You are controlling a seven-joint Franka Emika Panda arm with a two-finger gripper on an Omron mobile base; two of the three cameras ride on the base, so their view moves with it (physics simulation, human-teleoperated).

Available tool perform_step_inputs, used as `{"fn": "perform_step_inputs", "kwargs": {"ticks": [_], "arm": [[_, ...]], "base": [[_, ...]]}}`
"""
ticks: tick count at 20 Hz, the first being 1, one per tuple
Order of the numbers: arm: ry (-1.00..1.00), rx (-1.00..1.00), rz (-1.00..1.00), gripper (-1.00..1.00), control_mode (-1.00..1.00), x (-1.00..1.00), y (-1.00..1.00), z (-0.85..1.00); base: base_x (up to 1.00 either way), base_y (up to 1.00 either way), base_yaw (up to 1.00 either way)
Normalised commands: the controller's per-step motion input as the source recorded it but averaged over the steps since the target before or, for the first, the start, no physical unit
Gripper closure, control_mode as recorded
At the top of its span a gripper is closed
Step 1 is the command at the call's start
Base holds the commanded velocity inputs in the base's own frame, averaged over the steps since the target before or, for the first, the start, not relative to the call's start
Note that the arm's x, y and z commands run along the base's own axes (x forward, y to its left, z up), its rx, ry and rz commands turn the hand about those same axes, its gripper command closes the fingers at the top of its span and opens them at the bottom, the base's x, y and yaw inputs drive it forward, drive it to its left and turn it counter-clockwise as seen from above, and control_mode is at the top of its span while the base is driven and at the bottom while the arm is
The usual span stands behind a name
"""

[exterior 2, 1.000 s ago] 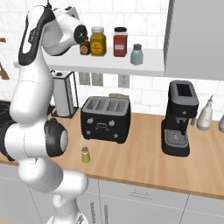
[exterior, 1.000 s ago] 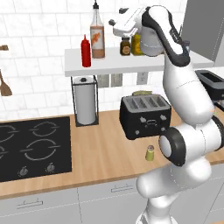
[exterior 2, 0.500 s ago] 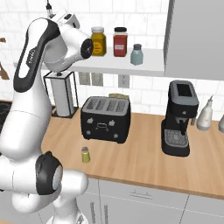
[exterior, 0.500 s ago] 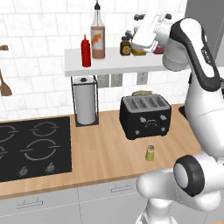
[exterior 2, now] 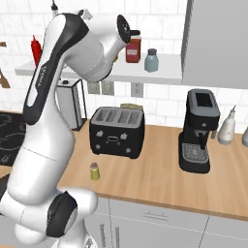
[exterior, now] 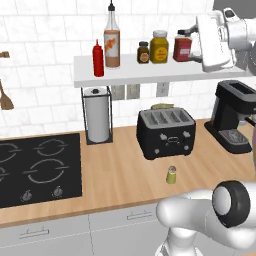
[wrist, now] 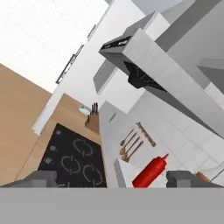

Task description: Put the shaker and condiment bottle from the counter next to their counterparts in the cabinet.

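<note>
The condiment bottle (exterior: 112, 42) stands upright on the white cabinet shelf (exterior: 150, 73), just right of the red squeeze bottle (exterior: 98, 59). The tiny yellow-green shaker (exterior: 171, 175) sits on the wooden counter (exterior: 120, 175) in front of the toaster, also seen from the right base (exterior 2: 94, 171). The pale blue-grey shaker (exterior 2: 152, 60) stands at the shelf's right end. My gripper (exterior: 195, 42) hovers at shelf height by the spice jars, well right of the condiment bottle. In the hand view the gripper (wrist: 111, 179) is open and empty, with the red squeeze bottle (wrist: 151, 171) ahead.
Three spice jars (exterior: 159, 46) stand mid-shelf. A black toaster (exterior: 166, 132), a paper towel holder (exterior: 98, 115) and a coffee machine (exterior: 235, 115) line the back of the counter. The black stovetop (exterior: 35, 167) lies at the left. A grey panel (exterior 2: 218, 43) closes the shelf's right end.
My arm has swung right along the shelf, away from the condiment bottle, which stays standing. The gripper stays open.
</note>
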Motion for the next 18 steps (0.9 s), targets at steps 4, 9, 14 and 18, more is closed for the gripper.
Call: {"fn": "perform_step_inputs", "kwargs": {"ticks": [4, 9, 14, 18], "arm": [[0.03, -0.12, 0.05, -1.00, -1.00, -0.88, -0.68, -0.76], [0.04, 0.03, 0.00, -1.00, -1.00, -0.51, -0.95, -1.00], [0.03, 0.09, 0.00, -1.00, -1.00, -0.45, -0.93, -1.00], [0.02, 0.14, -0.01, -1.00, -1.00, 0.42, -0.57, -1.00]], "base": [[0.00, 0.00, 0.00], [0.00, 0.00, 0.00], [0.00, 0.00, 0.00], [0.00, 0.00, 0.00]]}}
